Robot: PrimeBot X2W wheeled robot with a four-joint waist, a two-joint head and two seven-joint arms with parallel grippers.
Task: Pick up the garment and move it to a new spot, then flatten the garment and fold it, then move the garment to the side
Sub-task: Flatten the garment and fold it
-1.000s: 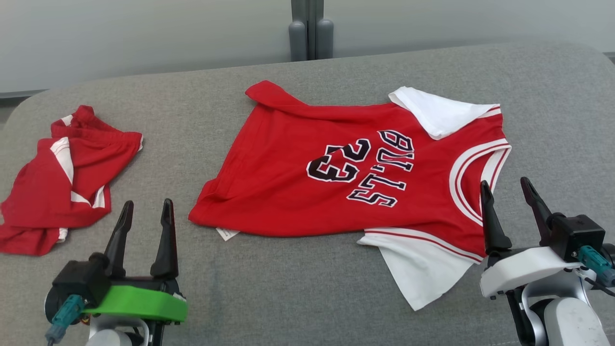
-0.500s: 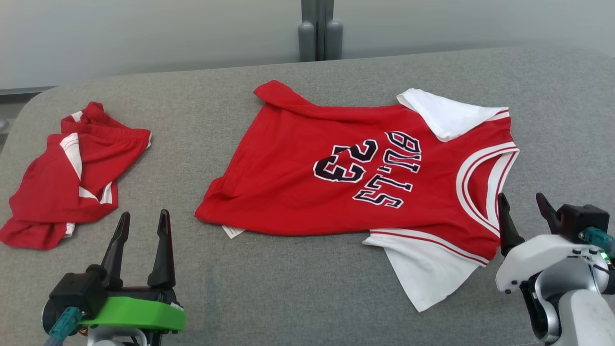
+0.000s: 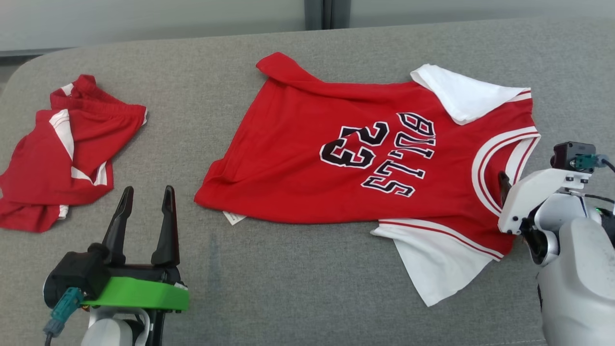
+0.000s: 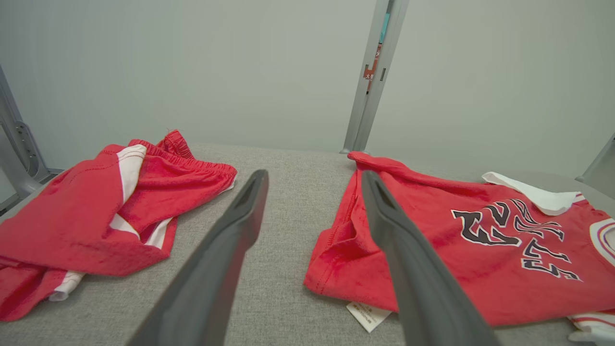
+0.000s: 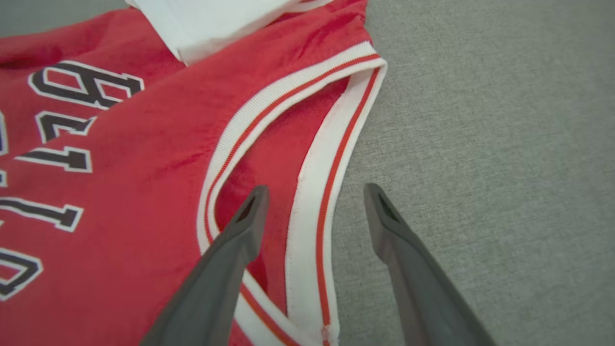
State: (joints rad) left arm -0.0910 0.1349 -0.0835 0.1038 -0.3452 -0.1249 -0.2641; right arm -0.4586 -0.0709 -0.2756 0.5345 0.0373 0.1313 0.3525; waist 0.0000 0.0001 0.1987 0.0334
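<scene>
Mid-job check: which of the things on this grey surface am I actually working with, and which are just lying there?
In the job: red jersey; right gripper, open at its collar trim; left gripper, open, apart from its hem.
Lying about: red shorts, crumpled at the left; grey post at the back.

Couldn't see one finger of the right claw (image 5: pixel 315 192) behind its own wrist (image 3: pixel 538 192) in the head view. Couldn't read the tag (image 3: pixel 234 217) right of the left claw (image 3: pixel 147 190). Missed the shorts' (image 3: pixel 62 154) edge, cut off-frame left of that claw.
</scene>
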